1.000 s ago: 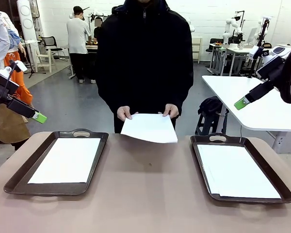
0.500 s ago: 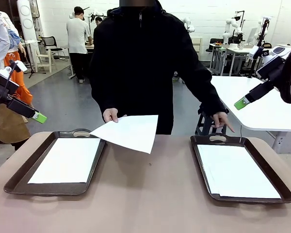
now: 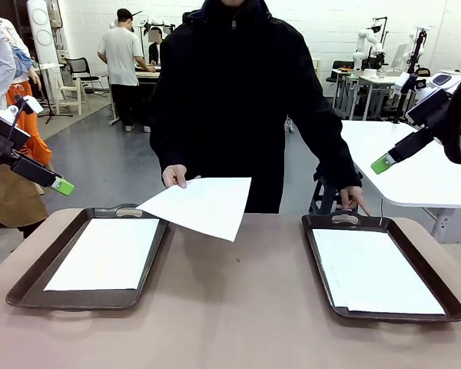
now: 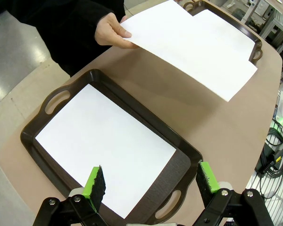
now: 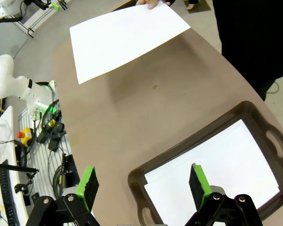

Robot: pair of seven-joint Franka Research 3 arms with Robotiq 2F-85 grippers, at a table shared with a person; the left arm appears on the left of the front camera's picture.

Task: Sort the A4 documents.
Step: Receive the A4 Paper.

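A person across the table holds one white A4 document (image 3: 203, 204) in one hand (image 3: 174, 177), tilted over the gap beside the left tray (image 3: 31, 278). That tray carries a flat sheet (image 3: 104, 254). The right tray (image 3: 319, 261) holds stacked sheets (image 3: 376, 270). My left gripper (image 3: 61, 185) hangs open in the air off the table's left side, and in the left wrist view it (image 4: 152, 181) is above the left tray's sheet (image 4: 104, 146). My right gripper (image 3: 383, 163) is open, high at the right, and in its wrist view (image 5: 142, 182) it looks down on the right tray (image 5: 179, 144).
The person's other hand (image 3: 352, 200) rests at the right tray's far handle. Bare brown tabletop (image 3: 234, 307) lies between the trays. A white table (image 3: 415, 169) stands behind at the right, with other people and benches farther back.
The person went from holding the sheet in both hands at the middle to holding it in one hand, swung toward the left tray. Their other hand moved to the right tray's handle. Both arms stayed still.
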